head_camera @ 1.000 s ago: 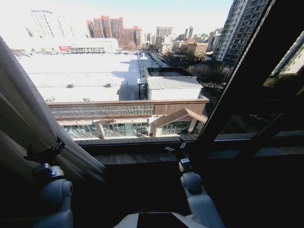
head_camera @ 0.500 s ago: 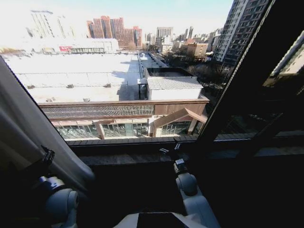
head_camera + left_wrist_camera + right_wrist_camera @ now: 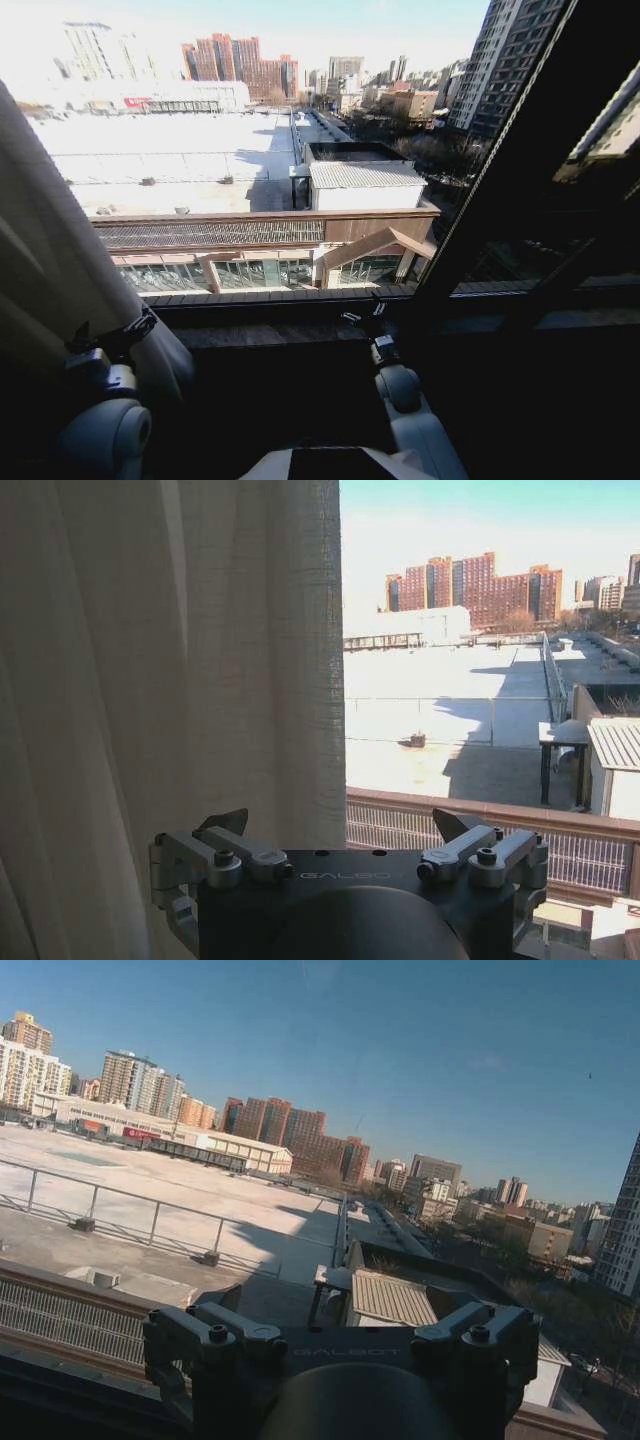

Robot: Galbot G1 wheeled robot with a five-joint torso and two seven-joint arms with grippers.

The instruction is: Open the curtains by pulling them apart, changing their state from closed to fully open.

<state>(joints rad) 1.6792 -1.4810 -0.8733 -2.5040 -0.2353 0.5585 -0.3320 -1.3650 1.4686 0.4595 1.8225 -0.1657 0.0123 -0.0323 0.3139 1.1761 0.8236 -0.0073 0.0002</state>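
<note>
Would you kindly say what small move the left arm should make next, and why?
Probably move the left gripper a little right and forward, past the curtain's edge: the curtain is bunched at the window's left side but still covers some glass, and the open fingers sit beside its edge, not gripping it.

The left gripper (image 3: 112,338) is raised low on the robot's left with its fingers (image 3: 222,826) spread apart, holding nothing, while the right gripper (image 3: 362,314) reaches forward near the middle, its fingers (image 3: 222,1300) likewise apart.
</note>
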